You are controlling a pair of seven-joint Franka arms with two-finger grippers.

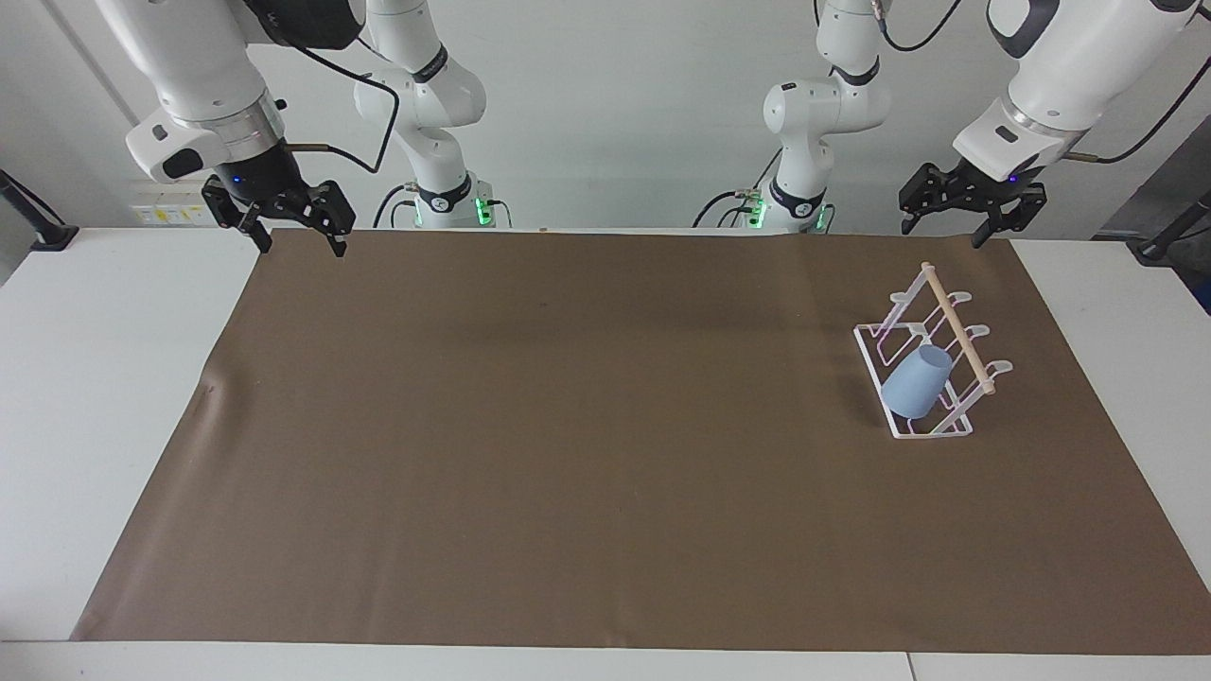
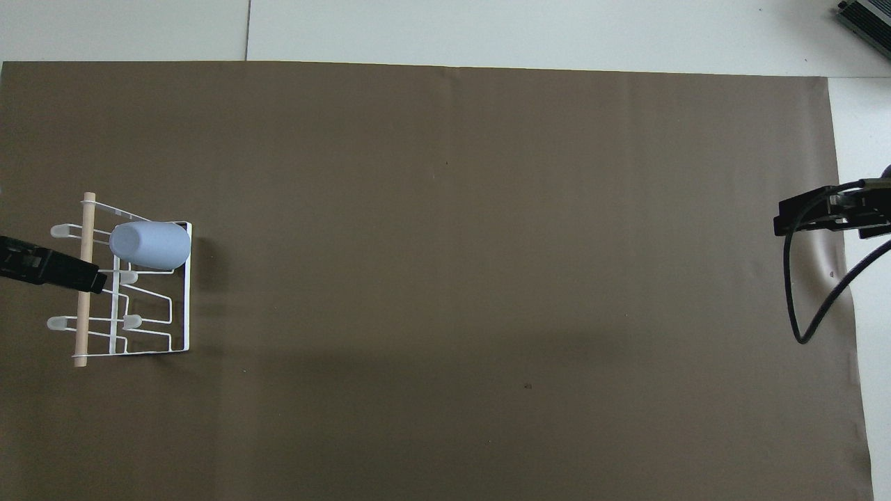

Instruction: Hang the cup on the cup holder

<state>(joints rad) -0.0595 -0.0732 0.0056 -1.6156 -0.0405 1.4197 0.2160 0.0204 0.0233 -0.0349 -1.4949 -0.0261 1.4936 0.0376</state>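
The light-blue cup [image 1: 916, 381] hangs tilted on a slanted prong of the white wire cup holder [image 1: 932, 431], below its wooden dowel [image 1: 957, 326], at the left arm's end of the table. It also shows in the overhead view [image 2: 150, 244], on the holder's [image 2: 186, 292] end farther from the robots. My left gripper [image 1: 944, 232] is open and empty, raised above the mat's edge, apart from the holder. In the overhead view it [image 2: 62, 271] overlaps the dowel. My right gripper [image 1: 301, 244] is open and empty, waiting over the right arm's end [image 2: 800, 217].
A brown mat [image 1: 568, 426] covers most of the white table [image 1: 104, 378]. A black cable [image 2: 800, 306] hangs from the right arm over the mat's edge.
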